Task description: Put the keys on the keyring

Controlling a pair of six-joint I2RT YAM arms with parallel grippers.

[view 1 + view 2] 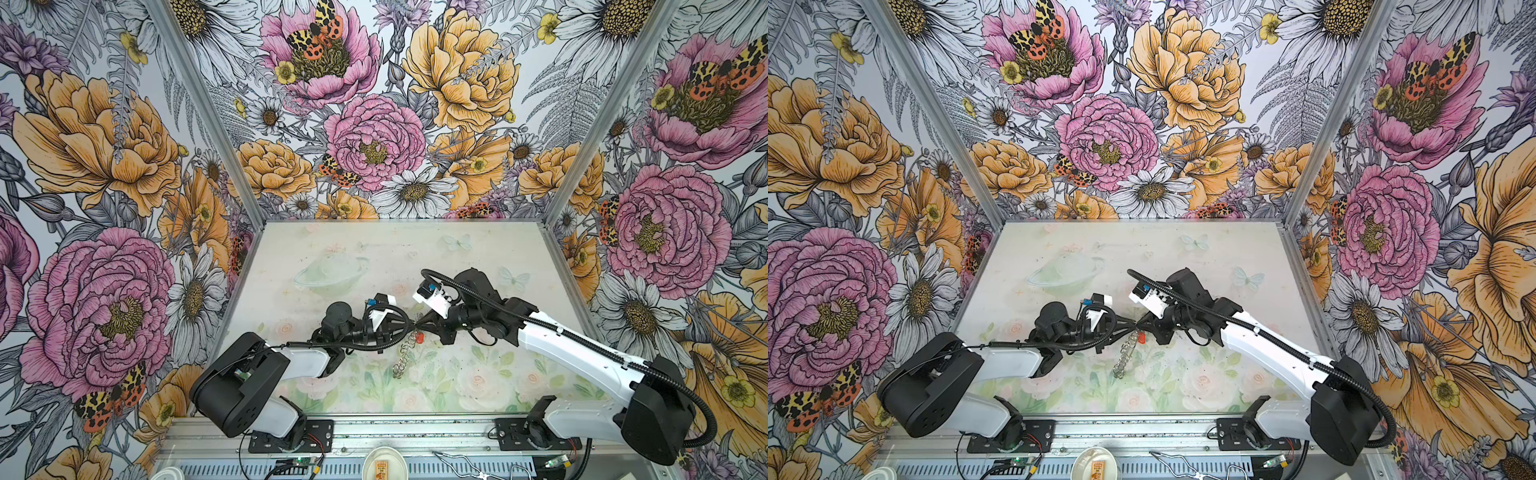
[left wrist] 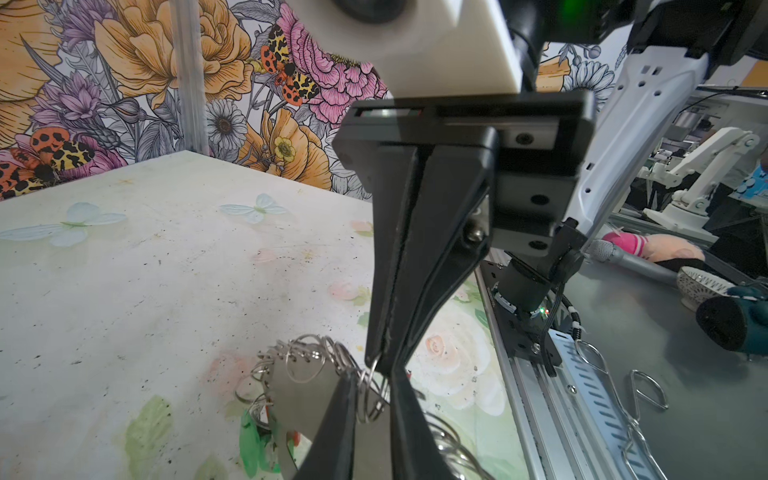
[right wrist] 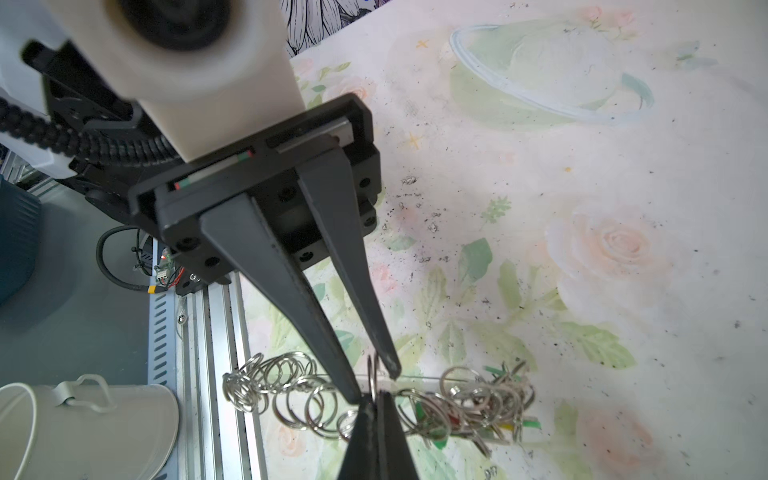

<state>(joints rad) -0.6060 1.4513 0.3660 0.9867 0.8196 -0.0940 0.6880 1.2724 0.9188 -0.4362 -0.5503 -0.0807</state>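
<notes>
left gripper (image 1: 409, 325) and right gripper (image 1: 424, 321) are nose to nose over the middle of the table (image 1: 374, 249), tips basically touching. the keyring (image 1: 404, 353) dangles from that spot edge-on, silver rings trailing toward the front edge. a red key (image 1: 419, 338) hangs just beside it.

Grey keyring (image 1: 402, 355) is upright on edge, fringed with silver split rings (image 3: 291, 386); red, green and yellow-headed keys (image 3: 478, 411) hang bunched at one end.

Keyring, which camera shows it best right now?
The right wrist view: the keyring is close and in frame end to end, though edge-on. The left wrist view shows its flat grey face, partly hidden. Both top views show it small.
</notes>
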